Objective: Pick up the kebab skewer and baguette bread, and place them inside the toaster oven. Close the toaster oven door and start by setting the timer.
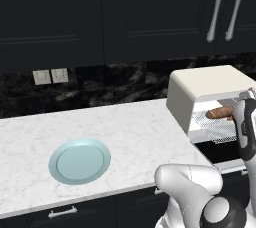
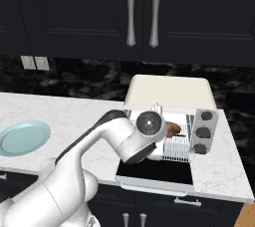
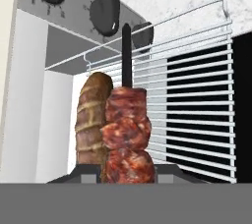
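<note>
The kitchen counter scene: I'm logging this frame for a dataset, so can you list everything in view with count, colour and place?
toaster oven: one, cream, right on the counter.
toaster oven door: one, dark glass, folded down open.
wire rack: one, silver, inside the oven.
baguette bread: one, golden-brown, on the rack.
kebab skewer: one, reddish-brown chunks, beside the baguette, held.
knobs: three, dark, oven's right panel.
plate: one, pale blue, left on the counter.
counter: one, white marble.
upper cabinets: black, silver handles.
wall outlets: two, beige, backsplash.
gripper: one, fingers shut on the skewer.
</note>
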Robot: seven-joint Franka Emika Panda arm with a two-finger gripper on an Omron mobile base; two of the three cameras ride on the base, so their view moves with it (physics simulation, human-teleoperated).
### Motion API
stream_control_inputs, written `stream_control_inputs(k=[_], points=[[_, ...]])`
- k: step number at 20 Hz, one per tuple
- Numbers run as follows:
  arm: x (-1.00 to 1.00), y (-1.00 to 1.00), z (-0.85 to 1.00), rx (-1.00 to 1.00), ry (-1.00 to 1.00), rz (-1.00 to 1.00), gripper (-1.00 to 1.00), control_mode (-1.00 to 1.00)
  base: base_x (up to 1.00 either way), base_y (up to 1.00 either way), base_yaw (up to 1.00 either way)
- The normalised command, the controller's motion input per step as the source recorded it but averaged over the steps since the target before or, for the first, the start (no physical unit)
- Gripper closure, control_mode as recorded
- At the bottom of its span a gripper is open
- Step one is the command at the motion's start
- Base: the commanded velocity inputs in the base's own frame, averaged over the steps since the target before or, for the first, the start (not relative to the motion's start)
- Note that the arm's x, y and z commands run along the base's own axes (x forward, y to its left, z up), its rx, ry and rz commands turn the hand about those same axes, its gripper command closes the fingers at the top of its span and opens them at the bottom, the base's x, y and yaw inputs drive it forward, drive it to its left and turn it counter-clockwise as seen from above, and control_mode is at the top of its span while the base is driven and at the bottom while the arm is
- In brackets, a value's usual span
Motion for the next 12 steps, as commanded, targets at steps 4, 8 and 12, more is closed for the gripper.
stream_control_inputs(k=[4, 8, 12], points=[[0.00, -0.23, -0.29, 0.00, 0.00, -0.02, 1.00, -1.00, 0.00, 0.00, 0.00], [0.00, -0.03, -0.27, 0.00, 0.00, 0.00, 1.00, -1.00, 0.00, 0.00, 0.00], [0.01, 0.00, -0.21, 0.00, 0.00, 0.00, 1.00, -1.00, 0.00, 0.00, 0.00]])
